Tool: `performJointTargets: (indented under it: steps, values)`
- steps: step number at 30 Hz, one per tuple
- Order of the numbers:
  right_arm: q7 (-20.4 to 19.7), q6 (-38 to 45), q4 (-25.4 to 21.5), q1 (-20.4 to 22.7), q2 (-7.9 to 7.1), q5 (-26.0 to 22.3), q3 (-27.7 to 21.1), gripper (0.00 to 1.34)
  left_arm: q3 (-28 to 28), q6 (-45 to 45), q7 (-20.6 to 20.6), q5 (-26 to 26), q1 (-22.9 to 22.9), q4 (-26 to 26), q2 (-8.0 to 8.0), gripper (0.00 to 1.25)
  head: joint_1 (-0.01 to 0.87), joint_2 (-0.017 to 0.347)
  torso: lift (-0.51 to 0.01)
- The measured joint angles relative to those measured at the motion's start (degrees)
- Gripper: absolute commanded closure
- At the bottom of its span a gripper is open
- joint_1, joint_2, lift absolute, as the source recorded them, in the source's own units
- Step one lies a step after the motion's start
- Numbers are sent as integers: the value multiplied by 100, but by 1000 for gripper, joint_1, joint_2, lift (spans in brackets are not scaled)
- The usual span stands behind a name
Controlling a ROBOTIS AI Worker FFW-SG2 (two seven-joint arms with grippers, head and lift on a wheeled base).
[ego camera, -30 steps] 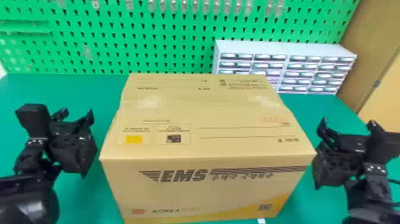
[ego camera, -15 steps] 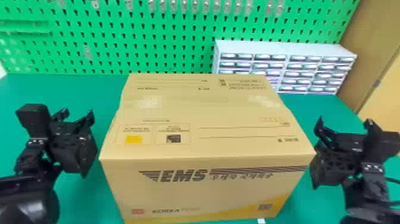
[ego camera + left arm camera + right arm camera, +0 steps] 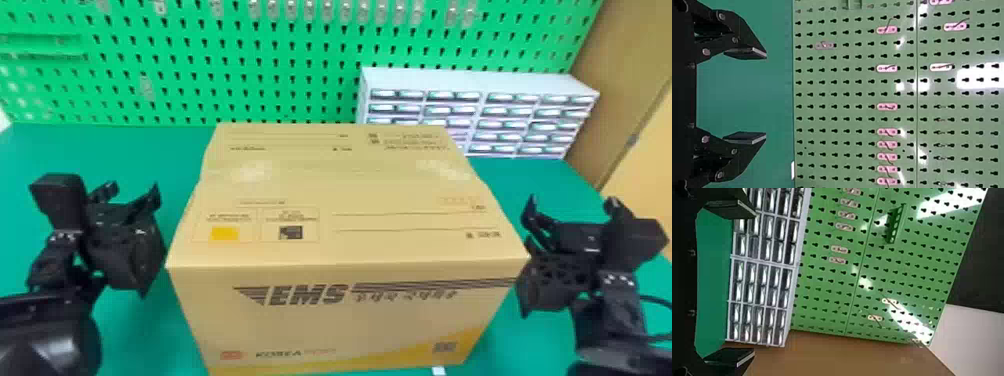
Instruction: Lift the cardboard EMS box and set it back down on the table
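Head view: the EMS box stands upright in the middle of the green tabletop, its printed long side facing the robot. Behind it and to the right, a white drawer cabinet stands against the green pegboard; the box's far right part covers the cabinet's lower left portion from here. A brown panel closes off the right end, past the cabinet. A small white strip lies at the box's near bottom edge, right of centre.

The left gripper is just beside the box's left side, its fingers wide apart with nothing held. The right gripper is close against the box's right side, also spread wide and empty; whether it touches the cardboard cannot be told. The box fills the space between the two.

In the left wrist view, bare tabletop lies between the fingers, and the pegboard rises beyond, dotted with pale pink holders. In the right wrist view, the cabinet's rows of drawers lie past the open fingers, and a slim green rack sticks out from the pegboard.
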Motion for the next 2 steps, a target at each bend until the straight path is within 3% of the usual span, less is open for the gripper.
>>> performJointTargets:
  steps: [2]
  values:
    - [-1, 0, 0, 2, -1, 4, 2, 78, -2, 1, 0, 0, 0, 0, 0, 516, 678, -14, -96]
